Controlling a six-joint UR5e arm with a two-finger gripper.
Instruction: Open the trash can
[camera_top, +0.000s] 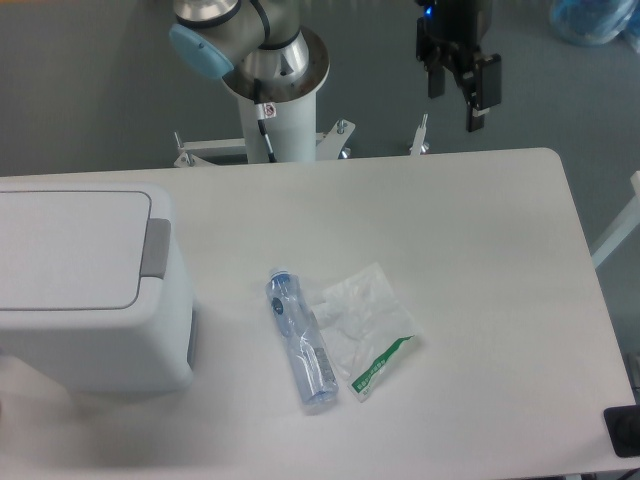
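Note:
The trash can (85, 330) is a large boxy white bin at the left of the table. Its flat lid (65, 250) lies shut, with the grey push tab (155, 248) on its right edge. My gripper (458, 105) hangs above the far edge of the table at the upper right, far from the can. Its two black fingers (482, 95) are apart and hold nothing.
A clear plastic bottle with a blue cap (300, 340) lies in the middle of the white table (480, 260). A crumpled clear wrapper with a green strip (368, 325) lies just right of it. The arm's white base column (272, 110) stands behind the table.

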